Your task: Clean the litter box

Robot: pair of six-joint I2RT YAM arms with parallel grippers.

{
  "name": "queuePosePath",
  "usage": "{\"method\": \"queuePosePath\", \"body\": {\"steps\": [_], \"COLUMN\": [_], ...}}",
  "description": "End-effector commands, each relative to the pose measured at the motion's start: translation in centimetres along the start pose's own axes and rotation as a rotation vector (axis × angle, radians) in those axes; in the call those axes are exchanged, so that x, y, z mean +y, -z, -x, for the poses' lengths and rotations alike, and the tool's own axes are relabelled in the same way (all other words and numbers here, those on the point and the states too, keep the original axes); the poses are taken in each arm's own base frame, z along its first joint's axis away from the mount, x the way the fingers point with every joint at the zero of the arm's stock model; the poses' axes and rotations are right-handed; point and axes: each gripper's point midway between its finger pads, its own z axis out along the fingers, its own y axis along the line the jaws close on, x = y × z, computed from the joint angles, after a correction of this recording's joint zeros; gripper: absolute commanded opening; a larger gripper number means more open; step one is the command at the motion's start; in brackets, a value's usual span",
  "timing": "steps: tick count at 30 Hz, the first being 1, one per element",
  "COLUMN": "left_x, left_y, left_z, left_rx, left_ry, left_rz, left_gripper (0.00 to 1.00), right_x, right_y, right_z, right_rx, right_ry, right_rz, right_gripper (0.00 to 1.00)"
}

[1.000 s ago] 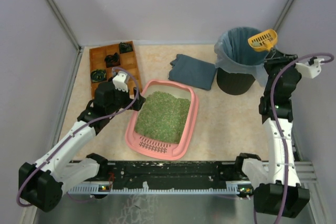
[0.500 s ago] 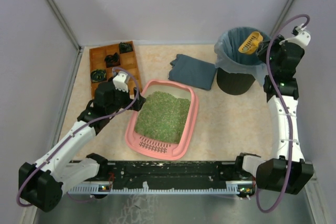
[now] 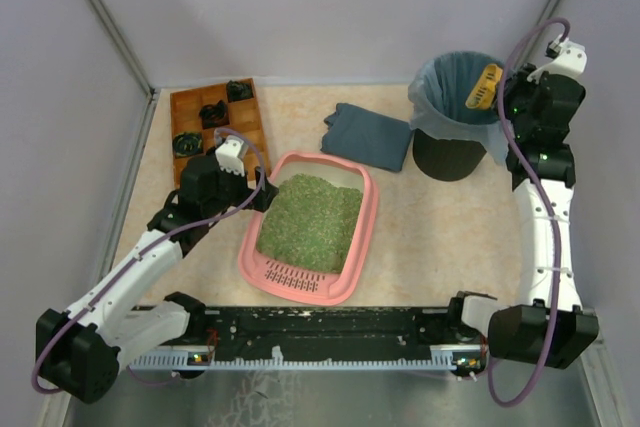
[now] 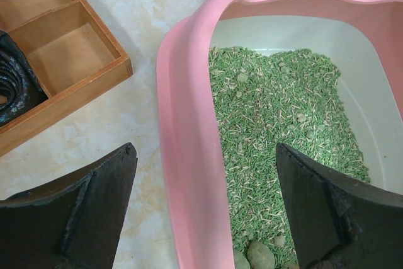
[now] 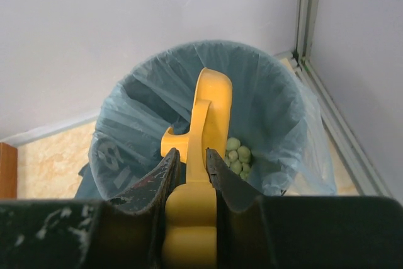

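Yellow scoop tipped over the bin; litter box sat at the table's near middle.
The right gripper (image 5: 192, 155) pinched the handle of the yellow scoop (image 5: 212, 99) between its 2 fingers, the scoop turned on edge above the bagged black bin (image 3: 447, 155), with pale green clumps (image 5: 238, 157) lying in the liner. The left gripper (image 4: 204, 150) stood spread wide, 1 finger on either side of the left rim of the pink litter box (image 4: 182, 155), near the wooden tray (image 3: 215, 127).

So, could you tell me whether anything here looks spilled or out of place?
Nothing stands out: the litter lies inside the box, no grains show on the table, and the scoop is tilted over the bin.
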Motion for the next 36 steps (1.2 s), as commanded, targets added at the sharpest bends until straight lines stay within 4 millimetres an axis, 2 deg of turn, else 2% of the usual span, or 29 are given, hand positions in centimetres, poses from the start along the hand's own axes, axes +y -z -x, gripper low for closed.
{"method": "queuePosePath", "body": {"steps": [1,8,12,14,21,24,26,31,36], "left_x": [-0.4,-0.4,-0.4,-0.4,-0.3,-0.2,0.0,0.4,0.4], "left_y": [0.2,0.3,0.2,0.2,0.2,0.1,0.2,0.2,-0.2], "left_z": [1.7,1.7,1.6,1.6,1.5,1.5,1.5,1.5,1.1], "left_rx": [-0.034,-0.036,-0.032,-0.029,-0.026,-0.024,-0.021,-0.016,0.010], "left_ry": [-0.009,-0.010,-0.010,-0.012,-0.011,-0.011,-0.010,0.017,0.050], "left_rz": [-0.017,-0.015,-0.018,-0.017,-0.012,-0.008,0.008,0.021,-0.011], "left_gripper": [0.95,0.95,0.95,0.95,0.93,0.92,0.91,0.91,0.90], "right_x": [1.1,1.3,1.4,2.7,9.3,11.0,11.6,16.6,20.8], "right_y": [1.6,2.8,2.9,3.3,7.9,9.6,9.9,11.5,13.6], "right_z": [5.6,7.2,7.6,7.9,10.1,10.2,9.4,5.8,0.6], "right_rx": [-0.147,-0.215,-0.228,-0.244,-0.319,-0.308,-0.264,-0.150,-0.020], "right_ry": [0.088,0.235,0.259,0.237,0.046,-0.038,-0.109,-0.097,-0.095], "right_rz": [0.039,0.060,0.058,0.127,0.468,0.567,0.584,0.660,0.735], "right_gripper": [0.00,0.00,0.00,0.00,0.00,0.00,0.00,0.00,0.00]}}
